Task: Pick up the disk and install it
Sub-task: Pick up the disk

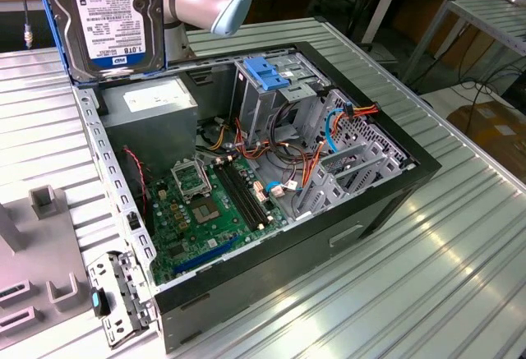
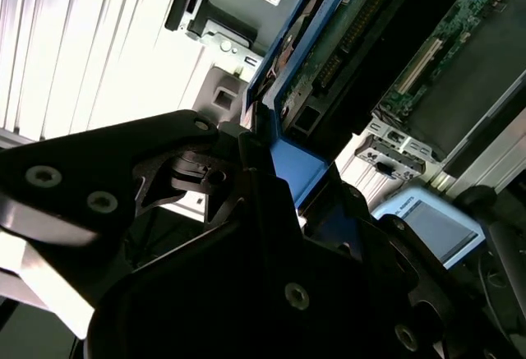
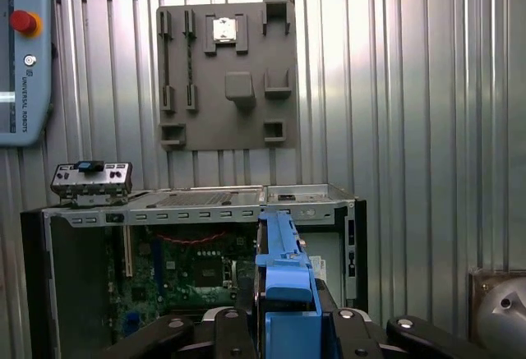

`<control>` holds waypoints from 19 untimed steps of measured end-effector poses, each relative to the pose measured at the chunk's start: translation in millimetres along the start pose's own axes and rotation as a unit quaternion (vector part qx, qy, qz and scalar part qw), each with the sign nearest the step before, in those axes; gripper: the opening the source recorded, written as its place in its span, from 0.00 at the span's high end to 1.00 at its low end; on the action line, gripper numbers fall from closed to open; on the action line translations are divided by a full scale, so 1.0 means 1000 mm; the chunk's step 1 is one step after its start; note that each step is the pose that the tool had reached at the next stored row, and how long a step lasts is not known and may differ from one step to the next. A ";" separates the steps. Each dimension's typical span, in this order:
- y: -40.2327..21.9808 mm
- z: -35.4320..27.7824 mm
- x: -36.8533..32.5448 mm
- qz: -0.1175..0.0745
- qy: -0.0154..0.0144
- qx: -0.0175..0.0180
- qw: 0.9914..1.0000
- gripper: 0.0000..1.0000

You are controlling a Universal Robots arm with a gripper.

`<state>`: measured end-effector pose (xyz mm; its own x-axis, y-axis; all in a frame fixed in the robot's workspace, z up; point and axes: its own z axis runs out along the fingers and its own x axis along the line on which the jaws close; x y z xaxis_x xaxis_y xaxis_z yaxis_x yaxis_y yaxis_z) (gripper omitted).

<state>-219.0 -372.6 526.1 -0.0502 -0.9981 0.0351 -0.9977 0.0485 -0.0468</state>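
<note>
Above the open computer case, tool clamped on the disk, white-and-blue label.

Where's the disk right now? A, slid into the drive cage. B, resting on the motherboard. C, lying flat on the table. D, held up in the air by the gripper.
D: the disk hangs upright, clear of the open computer case, and in the first wrist view the gripper is closed on its blue rails.
</note>
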 end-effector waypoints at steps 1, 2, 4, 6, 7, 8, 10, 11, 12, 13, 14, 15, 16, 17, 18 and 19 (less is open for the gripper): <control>-0.0012 0.0001 0.0001 0.000 0.000 0.000 1.000 0.63; -0.0023 0.0001 0.0003 0.000 0.000 0.000 1.000 0.63; -0.0047 0.0003 0.0006 0.000 0.000 0.000 1.000 0.63; -0.0061 0.0004 0.0008 0.001 0.000 0.000 1.000 0.63; -0.0071 0.0004 0.0009 0.001 0.000 0.000 1.000 0.63; -0.0078 0.0004 0.0010 0.001 0.000 0.000 1.000 0.63; -0.0096 0.0005 0.0013 0.001 0.000 0.000 1.000 0.63; -0.0105 0.0006 0.0015 0.001 0.000 0.000 1.000 0.63; -0.0114 0.0006 0.0016 0.001 0.000 0.000 1.000 0.63; -0.0126 0.0007 0.0018 0.001 0.000 0.000 1.000 0.63; -0.0140 0.0008 0.0020 0.001 0.000 0.000 1.000 0.63; -0.0154 0.0008 0.0022 0.002 0.000 0.000 1.000 0.63; -0.0168 0.0009 0.0024 0.002 0.000 0.000 1.000 0.63; -0.0184 0.0010 0.0026 0.002 0.000 0.000 1.000 0.63; -0.0198 0.0011 0.0029 0.002 0.000 0.000 1.000 0.63; -0.0211 0.0011 0.0030 0.002 0.000 0.000 1.000 0.63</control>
<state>-198.0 -376.7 526.1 -0.0548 -0.9979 0.0351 -0.9975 0.0531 -0.0464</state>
